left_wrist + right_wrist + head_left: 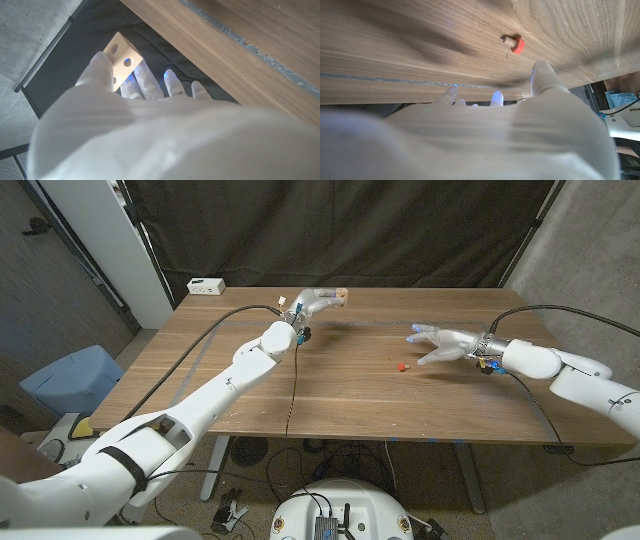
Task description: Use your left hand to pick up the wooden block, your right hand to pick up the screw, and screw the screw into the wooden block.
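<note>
Near the desk's far edge our left hand (312,302) grips the pale drilled wooden block (341,298) — next, our spread, empty right hand (440,344) must pinch the small red-headed screw (401,366).

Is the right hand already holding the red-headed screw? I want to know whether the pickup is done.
No. The screw lies on the table, apart from the open fingers of the right hand.
</note>
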